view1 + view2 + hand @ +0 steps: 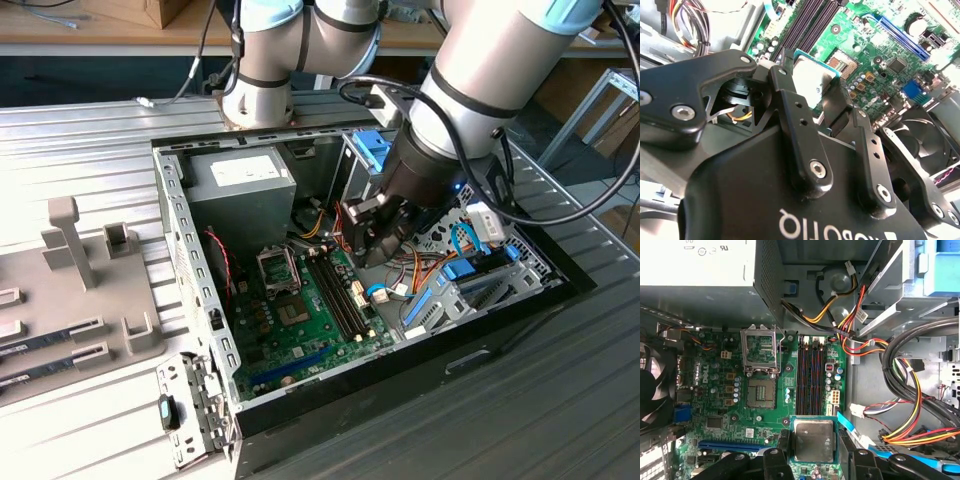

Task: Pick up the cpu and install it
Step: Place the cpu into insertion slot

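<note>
The cpu (812, 440) is a flat square chip with a silver-grey top and a thin green rim, and it hangs above the green motherboard (715, 405). My gripper (372, 245) is shut on it, one black finger (781, 444) on each side. The second wrist view shows the cpu (812, 80) clamped between the same fingers (785, 85). The open socket (761, 392) lies on the board with its metal load plate (760, 349) flipped up beside it. In the exterior view the socket (277, 268) is toward the exterior view's left of the gripper, which is inside the computer case.
Dark memory slots (812, 375) run between the socket and the gripper. A grey power supply (240, 180) fills the case's back. Bundles of coloured cables (900, 390) and a drive cage (470, 290) crowd one side. A black fan (650, 385) sits at the board's edge. A grey fixture (70, 250) stands outside the case.
</note>
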You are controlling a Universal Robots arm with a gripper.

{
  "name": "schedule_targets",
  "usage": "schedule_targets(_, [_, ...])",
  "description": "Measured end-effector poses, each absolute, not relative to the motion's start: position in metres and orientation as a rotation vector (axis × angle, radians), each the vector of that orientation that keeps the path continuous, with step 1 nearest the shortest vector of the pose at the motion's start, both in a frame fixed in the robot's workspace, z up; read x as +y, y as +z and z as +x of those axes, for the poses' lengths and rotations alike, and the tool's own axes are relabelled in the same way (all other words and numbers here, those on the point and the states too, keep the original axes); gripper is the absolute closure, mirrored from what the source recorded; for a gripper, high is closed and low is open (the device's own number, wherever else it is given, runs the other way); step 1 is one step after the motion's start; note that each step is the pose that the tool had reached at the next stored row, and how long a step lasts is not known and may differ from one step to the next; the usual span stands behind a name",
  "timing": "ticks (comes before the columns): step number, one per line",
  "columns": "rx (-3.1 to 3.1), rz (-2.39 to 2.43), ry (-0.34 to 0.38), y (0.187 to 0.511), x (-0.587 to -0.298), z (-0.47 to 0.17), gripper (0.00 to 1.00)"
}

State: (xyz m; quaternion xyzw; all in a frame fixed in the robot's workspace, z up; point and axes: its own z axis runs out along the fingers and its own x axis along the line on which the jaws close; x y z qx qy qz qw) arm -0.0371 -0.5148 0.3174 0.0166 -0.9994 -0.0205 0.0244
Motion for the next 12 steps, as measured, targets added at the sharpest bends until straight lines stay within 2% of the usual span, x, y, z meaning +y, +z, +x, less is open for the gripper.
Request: schedule_targets(12, [-3.092, 0.051, -0.063, 0.315, -0.5147, -0.0371, 0.53])
